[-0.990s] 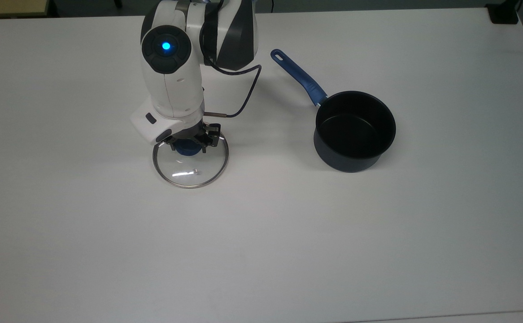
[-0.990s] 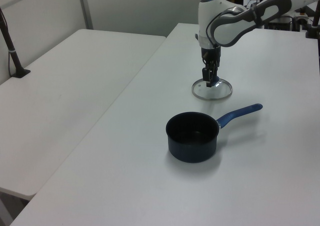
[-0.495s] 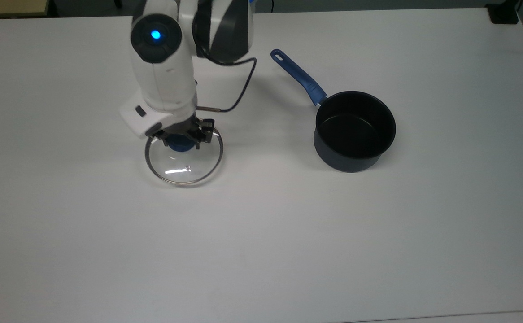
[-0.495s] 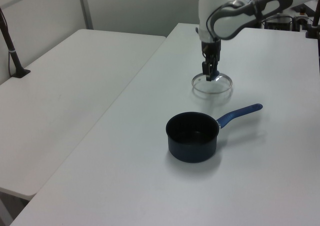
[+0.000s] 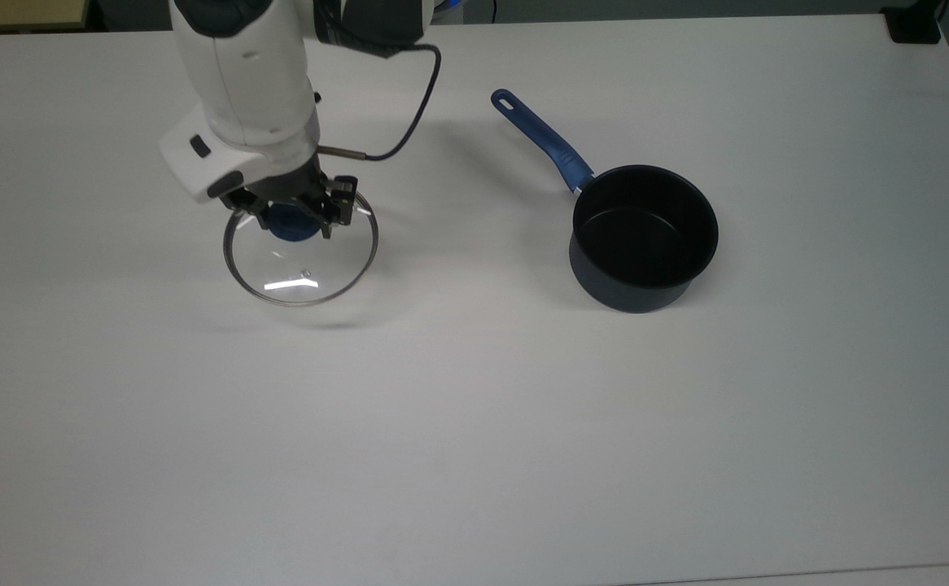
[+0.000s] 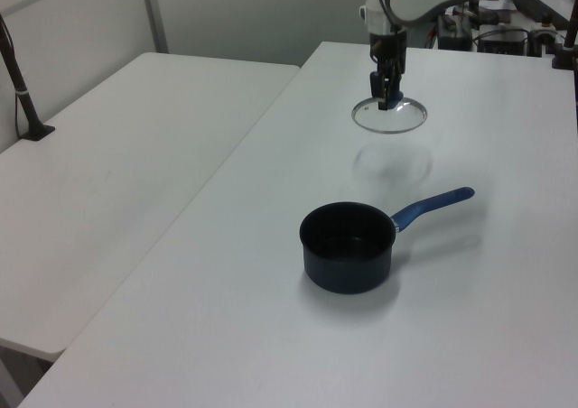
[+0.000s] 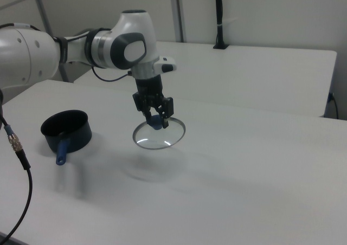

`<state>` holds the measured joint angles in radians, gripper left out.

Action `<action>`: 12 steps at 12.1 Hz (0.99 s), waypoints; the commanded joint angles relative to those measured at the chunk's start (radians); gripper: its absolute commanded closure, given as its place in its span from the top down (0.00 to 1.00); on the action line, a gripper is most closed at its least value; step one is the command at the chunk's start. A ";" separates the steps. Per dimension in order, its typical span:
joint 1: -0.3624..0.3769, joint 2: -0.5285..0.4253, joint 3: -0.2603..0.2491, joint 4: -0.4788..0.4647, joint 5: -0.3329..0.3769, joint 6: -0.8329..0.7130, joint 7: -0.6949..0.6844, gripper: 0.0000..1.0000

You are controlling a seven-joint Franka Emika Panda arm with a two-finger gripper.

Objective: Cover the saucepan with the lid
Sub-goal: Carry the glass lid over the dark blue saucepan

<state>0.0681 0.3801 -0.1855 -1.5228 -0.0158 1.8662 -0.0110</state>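
The clear glass lid (image 5: 302,264) (image 6: 390,118) (image 7: 159,136) with its metal rim hangs level in the air, well above the white table (image 5: 474,423), casting a faint shadow below. My gripper (image 5: 294,220) (image 6: 389,100) (image 7: 156,120) is shut on the lid's blue knob (image 5: 290,225) from above. The dark navy saucepan (image 5: 644,238) (image 6: 348,247) (image 7: 66,131) stands empty on the table, far toward the top view's right of the lid. Its long blue handle (image 5: 541,140) (image 6: 433,206) points to the top view's upper left.
A second white table (image 6: 126,155) stands beside this one at the left view's left. A black post (image 6: 20,88) is clamped to its edge. A black cable (image 5: 409,114) loops off the arm's wrist. A dark clamp (image 5: 914,24) sits at the top view's far right corner.
The gripper has lifted the lid by its knob off the table and carried it toward the top view's upper left. The saucepan has not moved.
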 commanded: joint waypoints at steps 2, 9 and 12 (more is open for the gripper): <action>0.016 -0.017 -0.011 0.039 -0.001 -0.068 0.026 0.53; 0.185 -0.010 -0.003 0.067 0.022 -0.120 0.186 0.53; 0.301 -0.004 0.003 0.076 0.036 -0.122 0.313 0.53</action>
<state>0.2946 0.3783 -0.1757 -1.4701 0.0056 1.7797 0.2197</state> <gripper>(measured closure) 0.335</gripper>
